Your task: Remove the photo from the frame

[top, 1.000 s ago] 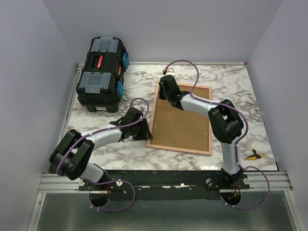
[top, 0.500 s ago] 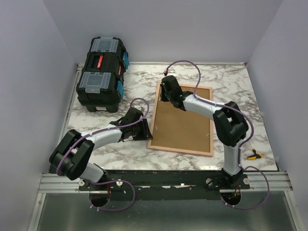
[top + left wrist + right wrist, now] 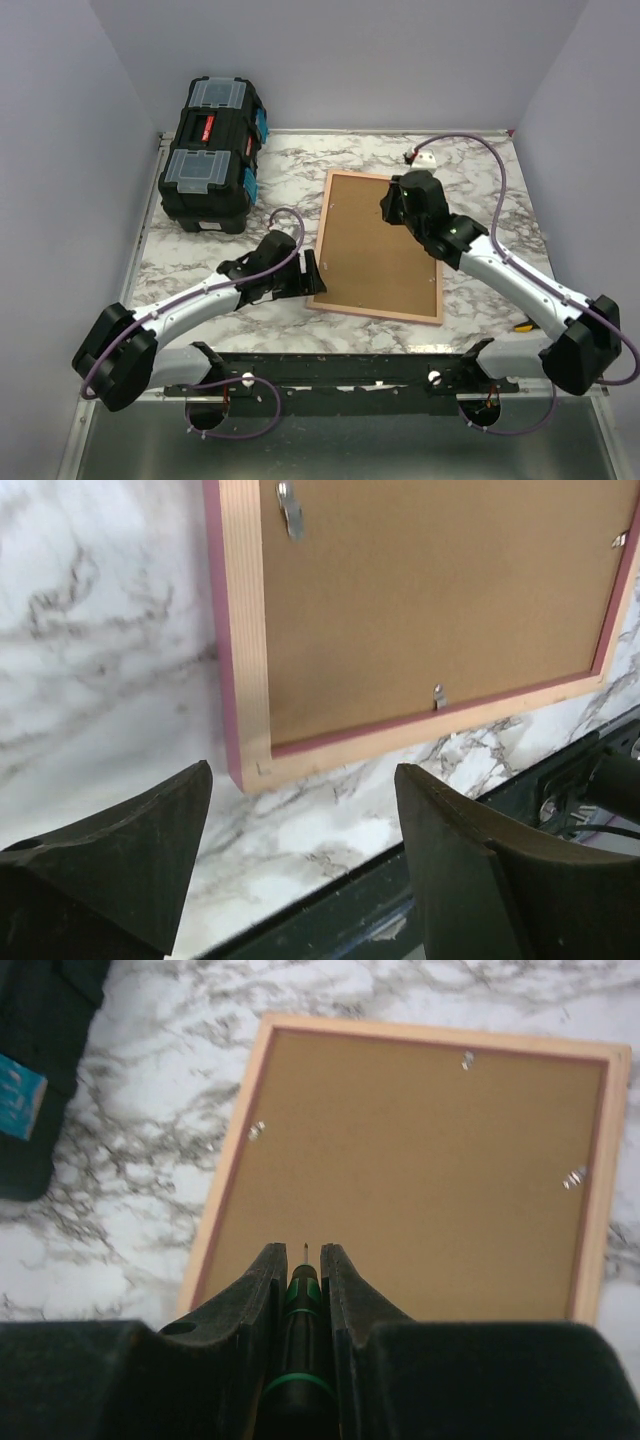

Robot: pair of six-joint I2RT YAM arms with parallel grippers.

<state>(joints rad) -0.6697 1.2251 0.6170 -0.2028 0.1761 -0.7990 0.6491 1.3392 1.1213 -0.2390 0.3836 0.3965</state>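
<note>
The frame (image 3: 378, 245) lies flat on the marble table (image 3: 200, 250) with its cork-brown back facing up. It sits right of centre, and its long sides run from the near edge toward the far edge. Small metal clips (image 3: 257, 1131) sit along the inner border of the back.

Left gripper (image 3: 318, 272): low over the table, just beside the near-left corner of the frame. The jaws are spread wide. In the left wrist view the corner shows between the two fingers (image 3: 130, 850), and neither finger touches it.

Right gripper (image 3: 388, 208): raised above the far-right part of the frame. The fingers are pinched on a screwdriver (image 3: 300, 1310) with a green-and-black handle. Its thin tip points out past the fingertips, clear of the back.

A black toolbox (image 3: 212, 155) stands at the far-left corner, well apart from the frame. A yellow item (image 3: 522, 323), possibly a tool handle, shows beside the right arm; most of it is hidden.
</note>
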